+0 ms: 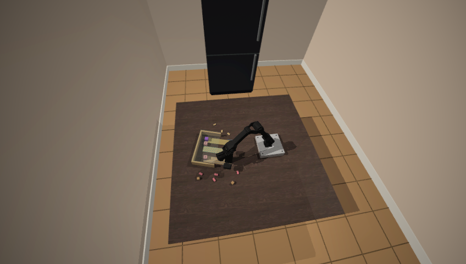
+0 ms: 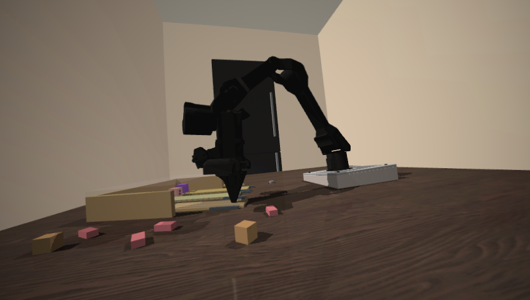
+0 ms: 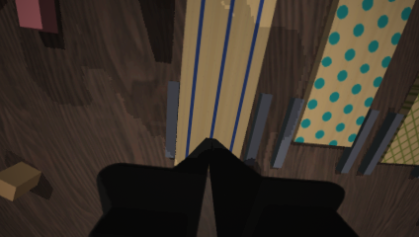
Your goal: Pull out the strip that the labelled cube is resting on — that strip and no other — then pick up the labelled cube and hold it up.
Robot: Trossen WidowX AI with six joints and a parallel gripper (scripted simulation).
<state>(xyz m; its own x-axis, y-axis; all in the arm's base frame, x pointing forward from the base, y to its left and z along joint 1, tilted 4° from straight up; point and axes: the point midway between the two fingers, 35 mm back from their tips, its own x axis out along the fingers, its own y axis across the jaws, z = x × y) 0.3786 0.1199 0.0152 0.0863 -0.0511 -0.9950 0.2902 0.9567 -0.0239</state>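
Note:
My gripper (image 2: 233,201) (image 3: 209,143) is shut and empty, its tips over the outer end of the blue-striped strip (image 2: 191,206) (image 3: 213,74). A teal-dotted strip (image 1: 211,149) (image 3: 355,86) lies beside it, then a crosshatched strip (image 1: 219,141) (image 3: 407,145). A pink marked cube (image 1: 205,157) is at the inner end of the striped strip. Another pink marked cube (image 1: 205,142) (image 2: 175,191) and a purple cube (image 1: 206,138) (image 2: 182,187) are near the inner end of the crosshatched strip. The marks are too small to read. The arm hides part of the strips in the top view.
A wooden three-sided tray (image 1: 196,148) (image 2: 130,208) surrounds the strips' inner ends. Grey rails (image 3: 172,118) flank the strips' outer ends. Several pink blocks and tan blocks, one of them a tan block (image 1: 232,182) (image 2: 245,232), lie outside the tray. The white arm base (image 1: 279,148) (image 2: 368,179) stands to the right.

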